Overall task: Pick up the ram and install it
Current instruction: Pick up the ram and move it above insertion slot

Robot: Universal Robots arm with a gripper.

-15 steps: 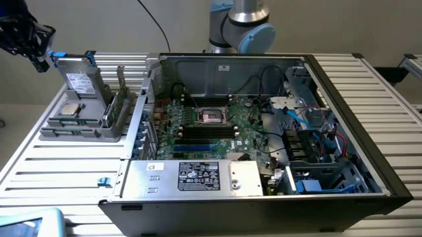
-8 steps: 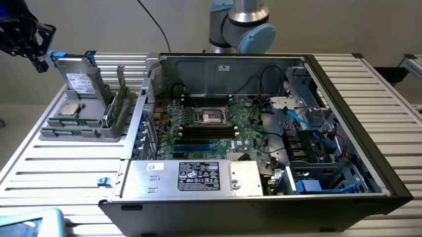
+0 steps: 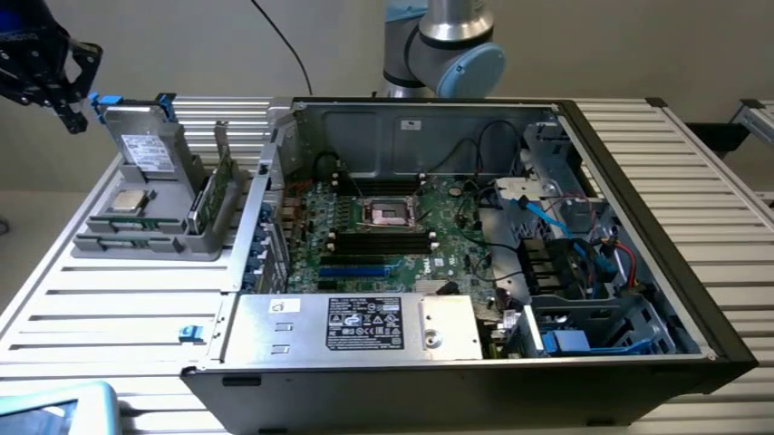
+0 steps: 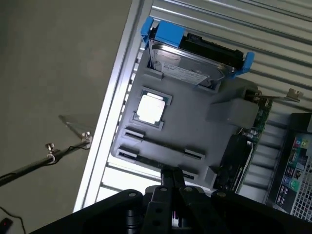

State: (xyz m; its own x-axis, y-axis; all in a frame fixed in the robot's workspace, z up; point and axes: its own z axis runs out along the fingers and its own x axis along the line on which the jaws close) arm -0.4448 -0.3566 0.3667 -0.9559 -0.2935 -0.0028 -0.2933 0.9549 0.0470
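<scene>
My gripper (image 3: 54, 77) hangs high at the exterior view's far left, above and behind a grey parts holder (image 3: 145, 237). In the wrist view its dark fingers (image 4: 169, 187) meet at the tips with nothing between them, over the holder's (image 4: 195, 122) near edge. A thin dark strip (image 4: 146, 159) lies edge-on in the holder's long slot just beyond the fingertips; I cannot tell whether it is the ram. The open computer case (image 3: 641, 272) shows the motherboard's black memory slots (image 3: 382, 241).
The holder also carries a hard drive in a blue frame (image 4: 192, 58), a processor chip (image 4: 150, 108) and a wider green card with a metal bracket (image 3: 214, 190). A silver power supply (image 3: 351, 324) fills the case's front. The slatted table's edge (image 4: 109, 126) drops to the floor.
</scene>
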